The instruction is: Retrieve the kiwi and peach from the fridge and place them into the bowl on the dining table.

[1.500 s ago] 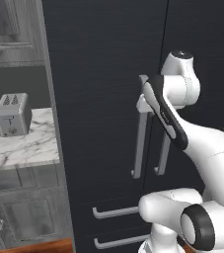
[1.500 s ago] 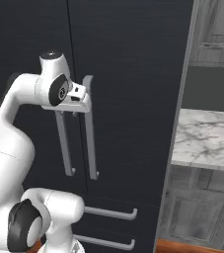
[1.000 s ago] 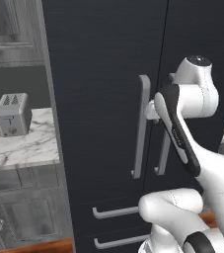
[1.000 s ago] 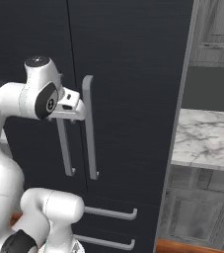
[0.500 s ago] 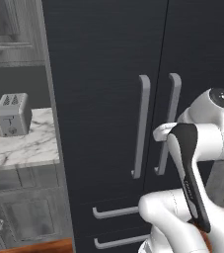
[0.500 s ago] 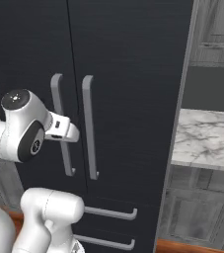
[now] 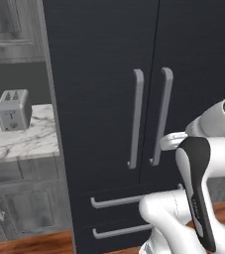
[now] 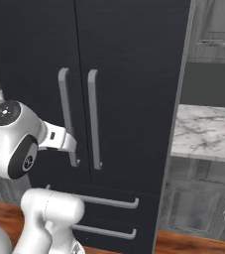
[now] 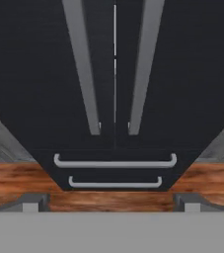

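1. Since a second and a half ago, your white arm has dropped from handle-top height and pulled back off the tall black double-door fridge (image 7: 134,99).
2. You see the gripper (image 9: 111,203) with its fingers spread wide apart, holding nothing.
3. Both doors are shut; in the hand view the two long grey bar handles (image 9: 86,69) run toward 12 o'clock, with the drawer pulls below.
4. A grey toaster (image 7: 14,109) sits on the marble table at 9 o'clock in the left base view.

Fridge (image 7: 114,59) shut, two drawers below its doors; toaster (image 7: 14,109) on counter (image 7: 20,141) to its left, another counter (image 8: 205,133) to its right.
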Robot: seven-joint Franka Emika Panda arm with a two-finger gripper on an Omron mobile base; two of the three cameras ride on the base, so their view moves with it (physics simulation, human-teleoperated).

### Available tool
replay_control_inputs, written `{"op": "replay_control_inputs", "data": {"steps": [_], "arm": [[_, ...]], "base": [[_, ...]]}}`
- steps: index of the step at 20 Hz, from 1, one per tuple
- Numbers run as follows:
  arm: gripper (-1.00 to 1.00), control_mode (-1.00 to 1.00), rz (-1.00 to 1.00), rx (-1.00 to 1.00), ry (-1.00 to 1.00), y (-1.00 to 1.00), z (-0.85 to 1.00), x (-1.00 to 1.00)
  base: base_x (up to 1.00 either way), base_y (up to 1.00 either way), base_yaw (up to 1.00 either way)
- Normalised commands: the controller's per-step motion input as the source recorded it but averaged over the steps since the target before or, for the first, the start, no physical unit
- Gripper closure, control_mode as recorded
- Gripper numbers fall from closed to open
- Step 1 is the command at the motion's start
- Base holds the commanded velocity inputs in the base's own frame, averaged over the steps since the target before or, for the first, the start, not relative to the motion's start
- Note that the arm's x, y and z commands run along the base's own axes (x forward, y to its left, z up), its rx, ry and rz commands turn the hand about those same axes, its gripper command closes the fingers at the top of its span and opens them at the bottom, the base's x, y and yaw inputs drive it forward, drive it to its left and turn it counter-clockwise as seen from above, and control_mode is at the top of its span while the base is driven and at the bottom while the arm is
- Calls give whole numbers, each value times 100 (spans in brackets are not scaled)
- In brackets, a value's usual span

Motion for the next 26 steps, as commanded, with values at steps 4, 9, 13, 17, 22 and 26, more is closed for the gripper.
{"op": "replay_control_inputs", "data": {"steps": [4,9,13,17,22,26], "arm": [[-100,100,0,0,0,0,0,0],[-100,100,0,0,0,0,0,0],[-100,100,0,0,0,0,0,0],[-100,-100,0,0,0,0,0,1],[-100,-100,-2,0,0,-3,2,13],[-100,-100,-3,3,0,-19,9,64]], "base": [[-55,0,-2],[-52,0,-1],[-39,0,-1],[0,0,0],[0,0,0],[0,0,0]]}}
